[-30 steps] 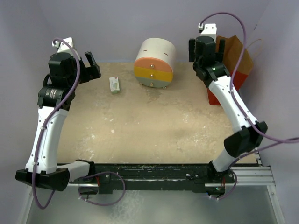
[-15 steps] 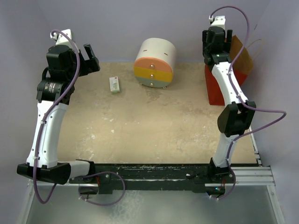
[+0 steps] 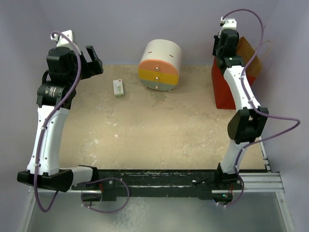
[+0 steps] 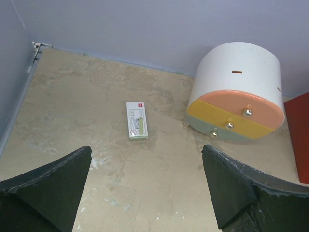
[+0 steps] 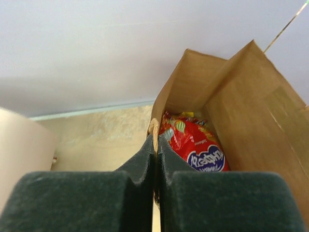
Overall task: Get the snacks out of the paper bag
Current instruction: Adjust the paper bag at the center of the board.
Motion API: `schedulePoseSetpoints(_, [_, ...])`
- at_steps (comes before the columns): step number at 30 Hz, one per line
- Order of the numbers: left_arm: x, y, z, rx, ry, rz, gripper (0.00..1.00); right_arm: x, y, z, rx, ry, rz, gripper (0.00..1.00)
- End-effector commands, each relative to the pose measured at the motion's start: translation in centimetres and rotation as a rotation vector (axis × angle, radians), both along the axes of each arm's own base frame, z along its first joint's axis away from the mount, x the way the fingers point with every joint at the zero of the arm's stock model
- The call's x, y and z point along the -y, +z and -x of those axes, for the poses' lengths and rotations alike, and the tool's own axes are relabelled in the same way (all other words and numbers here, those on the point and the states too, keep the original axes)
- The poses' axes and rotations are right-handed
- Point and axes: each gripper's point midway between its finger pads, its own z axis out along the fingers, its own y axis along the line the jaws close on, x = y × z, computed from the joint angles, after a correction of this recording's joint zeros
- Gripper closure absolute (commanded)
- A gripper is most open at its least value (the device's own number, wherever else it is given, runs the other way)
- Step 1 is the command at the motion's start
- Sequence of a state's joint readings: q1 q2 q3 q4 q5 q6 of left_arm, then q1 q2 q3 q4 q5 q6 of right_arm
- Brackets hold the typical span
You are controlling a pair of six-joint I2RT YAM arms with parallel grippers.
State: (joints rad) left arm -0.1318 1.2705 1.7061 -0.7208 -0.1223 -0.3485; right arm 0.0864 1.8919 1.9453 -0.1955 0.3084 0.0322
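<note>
**Top external view.** The left gripper (image 3: 91,62) hangs in the upper left of the frame, above the table (image 3: 145,130), jaws wide apart and holding nothing. The right gripper (image 3: 223,46) is at the upper right, at the mouth of the paper bag (image 3: 223,92). From this angle its jaws cannot be made out. The bag stands upright at the right edge of the table, red outside and brown inside. The round drawer unit (image 3: 160,65) sits at upper centre. The small white-green box (image 3: 118,88) lies flat to its left, apart from it.

**Left wrist view.** The two fingers (image 4: 48,193) of the left gripper (image 4: 146,150) stand far apart in the lower corners, with bare table between them. The box (image 4: 137,121) is at centre, the drawer unit (image 4: 236,92) at upper right, and a red strip of the bag (image 4: 301,140) at the right edge.

**Right wrist view.** The right gripper (image 5: 155,145) has its fingers (image 5: 137,166) pressed together on the near rim of the paper bag (image 5: 241,96). A tan strip of paper shows between the pads. Inside the bag, right of centre, lies a red chip bag (image 5: 193,142) with a blue logo. A yellow wrapper (image 5: 186,115) peeks out behind it. No other contents can be identified.
</note>
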Motion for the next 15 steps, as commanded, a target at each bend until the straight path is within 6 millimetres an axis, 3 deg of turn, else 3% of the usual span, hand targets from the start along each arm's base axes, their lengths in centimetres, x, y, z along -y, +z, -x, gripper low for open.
schedulePoseSetpoints(1, [0.8,2.1,2.0,0.068,-0.038,0.074,0.01,-0.8,5.8,4.1,0.108,0.061,-0.042,1.00])
schedulePoseSetpoints(2, [1.0,2.1,2.3,0.066,-0.045,0.083,0.01,-0.8,6.6,5.0,0.119,0.061,-0.043,1.00])
schedulePoseSetpoints(7, [2.5,3.0,4.2,0.079,-0.121,0.155,0.01,-1.5,6.8,9.0,0.060,0.119,-0.058,1.00])
schedulePoseSetpoints(11, [3.3,4.2,6.1,0.095,-0.152,0.237,0.01,-2.7,7.2,13.5,0.037,0.184,-0.116,1.00])
schedulePoseSetpoints(15, [4.6,4.8,8.3,0.087,-0.198,0.348,0.01,-6.0,6.1,18.7,-0.016,0.301,-0.192,1.00])
